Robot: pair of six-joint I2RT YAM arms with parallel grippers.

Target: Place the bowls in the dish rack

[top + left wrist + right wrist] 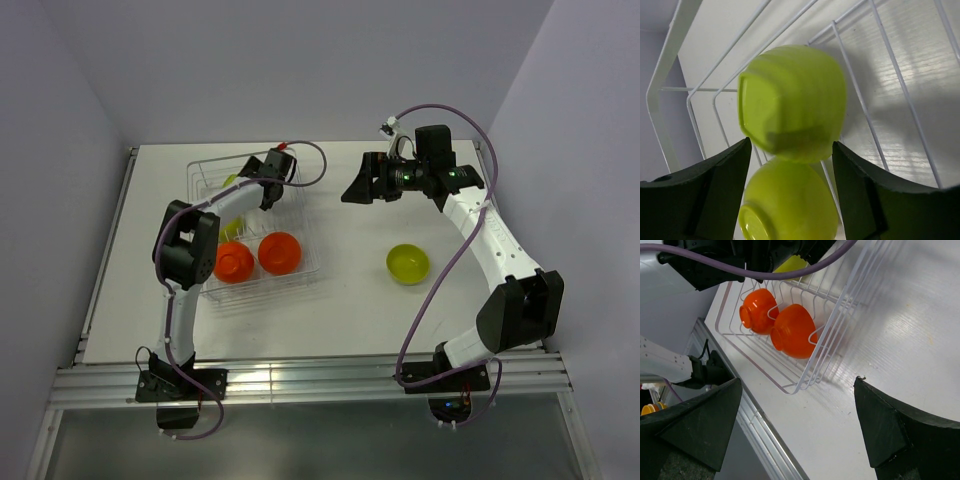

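Bowls were in two places. Four sat in the dish rack (669, 50) on the left side of the white table (350, 310). One lone green bowl (408, 263) sat out on the table, mouth up, well apart from the rack and over on the right side. At the near end of the rack, an orange bowl (234, 262) and a second orange bowl (279, 253) lay side by side, tipped over against the wires. Farther back, my left gripper (791, 141) was down inside the rack with the two other green ones. Its fingers (700, 195) stood a little way apart. The upper green bowl (792, 100) lay just past their tips and looked blurry, and I could not see either finger pinching it. The lower green bowl (790, 200) lay on its side in the gap between the fingers, just under the first one and close to it. I could not tell if a finger brushed it. My right gripper (352, 190) hung over the middle of the table, beside the far right corner of the rack and not touching it. Its jaws were spread as wide as they go and had nothing in them. It pointed toward the rack, and from its camera the two orange bowls showed through the wire side.
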